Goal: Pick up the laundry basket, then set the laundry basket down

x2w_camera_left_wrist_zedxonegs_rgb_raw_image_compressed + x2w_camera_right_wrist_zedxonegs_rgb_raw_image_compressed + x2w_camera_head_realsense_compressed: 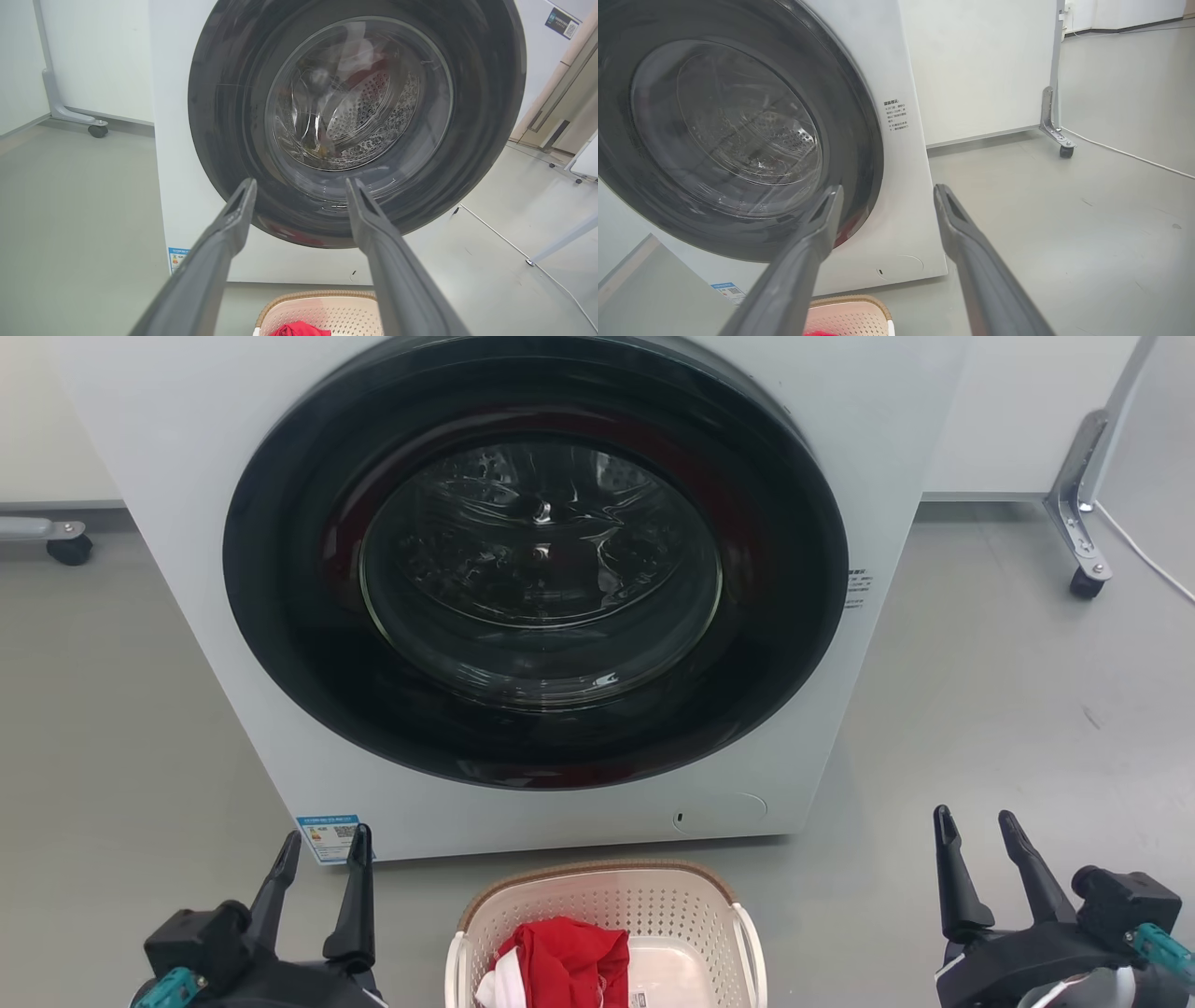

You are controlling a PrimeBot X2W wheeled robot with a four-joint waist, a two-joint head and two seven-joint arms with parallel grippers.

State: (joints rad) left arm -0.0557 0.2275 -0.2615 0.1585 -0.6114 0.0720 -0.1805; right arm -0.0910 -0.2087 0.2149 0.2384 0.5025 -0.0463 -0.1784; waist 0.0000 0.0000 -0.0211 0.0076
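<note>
laundry basket [597, 871]: bottom centre of the head view, on the floor [980, 709] just in front of the washer [177, 476]; judged not yet lifted, as both grippers stand clear of it.
contents: red garment [565, 957] with a white piece, heaped in the basket's left half.
left gripper [325, 842]: lower left, fingers apart, empty, beside the basket.
right gripper [976, 819]: lower right, fingers apart, empty, well apart from the basket.
risk, tilt: load sits off-centre; a one-handle lift would likely tip the basket and spill the garment.
risk, grip: side handles [752, 933] look thin and lie close to the wall; a finger could slip off or catch in the perforations.
risk, collision: far rim lies near the washer front; a forward swing on lifting could strike it.
open room: bare floor at frame left and right; wheeled frame leg [1083, 523] and cable [1148, 560] bound the upper right.
</note>
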